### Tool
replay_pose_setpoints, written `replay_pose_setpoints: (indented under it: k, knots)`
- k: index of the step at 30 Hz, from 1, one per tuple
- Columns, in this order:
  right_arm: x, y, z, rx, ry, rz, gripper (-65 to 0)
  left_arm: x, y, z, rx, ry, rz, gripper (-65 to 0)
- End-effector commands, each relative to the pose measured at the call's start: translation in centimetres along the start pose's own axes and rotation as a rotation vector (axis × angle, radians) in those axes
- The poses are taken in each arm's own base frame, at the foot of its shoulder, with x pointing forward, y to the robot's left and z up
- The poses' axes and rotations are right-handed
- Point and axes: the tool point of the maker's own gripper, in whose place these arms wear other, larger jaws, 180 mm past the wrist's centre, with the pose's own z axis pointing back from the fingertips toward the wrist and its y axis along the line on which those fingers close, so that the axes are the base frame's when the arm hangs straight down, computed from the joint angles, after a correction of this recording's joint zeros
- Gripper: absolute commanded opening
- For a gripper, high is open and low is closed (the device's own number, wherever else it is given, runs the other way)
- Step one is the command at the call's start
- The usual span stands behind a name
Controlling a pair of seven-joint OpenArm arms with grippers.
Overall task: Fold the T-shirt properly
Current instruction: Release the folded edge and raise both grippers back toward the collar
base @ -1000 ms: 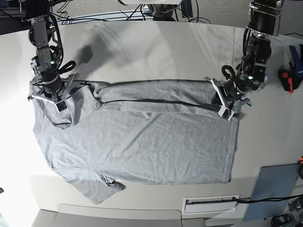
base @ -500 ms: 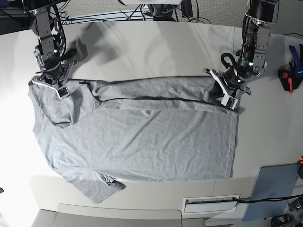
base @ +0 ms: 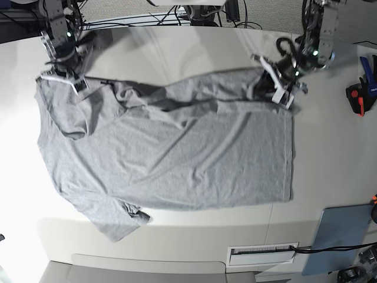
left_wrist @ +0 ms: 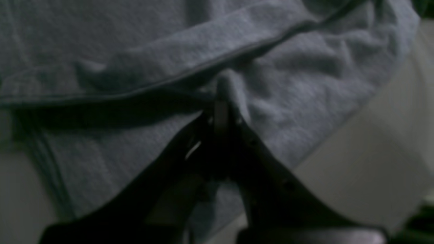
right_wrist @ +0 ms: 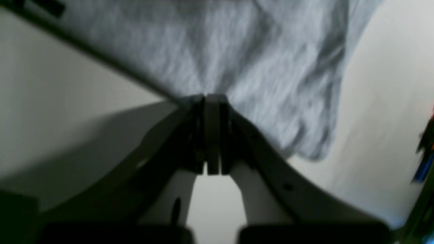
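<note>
The heather-grey T-shirt (base: 171,153) lies spread on the white table (base: 194,53), plain side up, with its far edge folded over and wrinkled. My left gripper (base: 281,88) is at the shirt's far right corner, shut on a fold of the cloth (left_wrist: 271,101); the fingertips (left_wrist: 218,101) pinch it. My right gripper (base: 62,79) is at the far left corner by the sleeve, shut on the shirt's edge (right_wrist: 257,67), with closed fingertips (right_wrist: 212,100). The near left sleeve (base: 115,221) lies flat, crumpled at its tip.
A blue-grey pad (base: 341,236) lies at the near right corner. A red and black tool (base: 357,97) and a blue clamp (base: 369,69) lie at the right edge. A white slotted label (base: 262,254) sits at the front edge. Cables (base: 147,20) run along the back.
Both grippers have moved toward the far side of the table, dragging the shirt's far edge with them. The whole shirt has slid that way and its folded edge has wrinkled.
</note>
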Motion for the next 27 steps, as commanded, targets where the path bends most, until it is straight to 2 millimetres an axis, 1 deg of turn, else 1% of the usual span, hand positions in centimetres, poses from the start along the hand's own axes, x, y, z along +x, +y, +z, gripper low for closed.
replay_pose_setpoints:
  k: [1,3,6,7,8,10,13,15,16,18,21,24,27]
  knots:
    - [-0.1,-1.3,0.7,-0.032,-0.006,0.005,-65.0,-5.5,0.7,1.3,0.033,0.230,-0.031,-65.0]
    - [-1.2,-1.6,1.4,-0.037,0.012,0.010,-65.0,-5.9,0.5,2.2,0.010,0.214,0.008,-65.0]
    - [-2.6,-0.8,2.5,0.003,0.039,0.050,-65.0,-6.4,-0.8,3.4,-0.064,0.189,0.044,-65.0]
    - [-2.7,-0.7,2.9,0.005,0.036,0.054,-65.0,-6.4,-1.0,3.7,-0.079,0.183,0.049,-65.0]
    - [-2.4,-0.7,3.3,0.004,0.021,0.056,-65.0,-6.4,-1.2,3.9,-0.091,0.176,0.052,-65.0]
    - [-0.9,-1.2,4.0,-0.011,-0.035,0.056,-65.0,-6.1,-1.1,3.9,-0.091,0.167,0.054,-65.0]
    - [1.9,-3.1,4.5,-0.066,-0.116,0.020,-65.0,-5.8,-0.9,3.8,-0.086,0.160,0.051,-65.0]
    - [3.6,-4.8,4.1,-0.099,-0.156,-0.025,-65.0,-5.4,-0.7,3.6,-0.084,0.152,0.046,-65.0]
    - [4.1,-5.4,3.9,-0.105,-0.168,-0.047,-65.0,-5.3,-0.7,3.6,-0.084,0.151,0.045,-65.0]
    - [4.2,-6.1,2.9,-0.111,-0.165,-0.075,-65.0,-5.3,-0.6,3.6,-0.083,0.149,0.045,-65.0]
    - [3.2,-6.4,0.7,-0.094,-0.130,-0.100,-65.0,-5.2,-0.3,3.5,-0.066,0.149,0.049,-65.0]
    - [1.7,-6.8,-1.3,-0.088,-0.082,-0.124,-65.0,-5.6,0.7,3.6,-0.012,0.175,0.040,-65.0]
    - [0.7,-6.7,-2.3,-0.065,-0.043,-0.122,-65.0,-6.1,1.3,3.6,0.017,0.204,0.008,-65.0]
